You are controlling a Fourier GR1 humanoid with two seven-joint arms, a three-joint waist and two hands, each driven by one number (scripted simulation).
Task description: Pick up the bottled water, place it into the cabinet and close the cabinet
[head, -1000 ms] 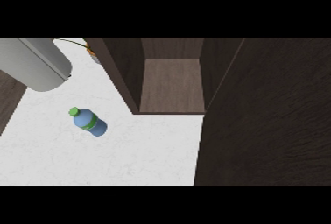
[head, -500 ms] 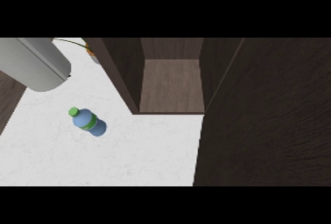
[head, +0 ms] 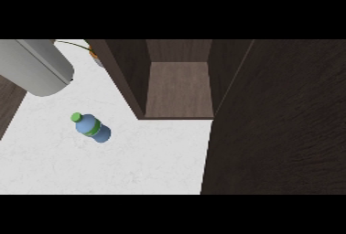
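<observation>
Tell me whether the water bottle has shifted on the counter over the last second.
No. The water bottle lies in the same spot, left of and just below the open cabinet's front corner, green cap pointing up-left.

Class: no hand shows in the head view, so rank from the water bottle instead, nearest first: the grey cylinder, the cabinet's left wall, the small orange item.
Measured from the water bottle as the head view shows it:
1. cabinet's left wall, to its right.
2. grey cylinder, upper left.
3. small orange item, top, behind the cabinet's corner.
</observation>
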